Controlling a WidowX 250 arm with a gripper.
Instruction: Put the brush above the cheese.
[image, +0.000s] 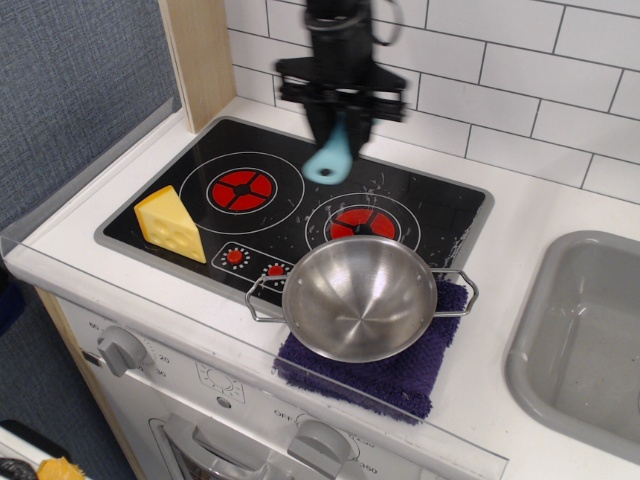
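Note:
The yellow cheese (172, 223) wedge sits on the front left corner of the black stovetop (290, 205). My gripper (340, 122) hangs in the air over the back middle of the stovetop, shut on the light-blue brush (331, 156). The brush's rounded handle hangs down below the fingers; its bristle head is hidden between them. The brush is well above the stove surface, to the right of and behind the cheese.
A steel bowl (360, 297) with two wire handles rests on a purple cloth (400, 378) at the stove's front right. A grey sink (590, 340) lies at the right. A wooden panel (200, 55) and a white tiled wall (520, 70) stand behind.

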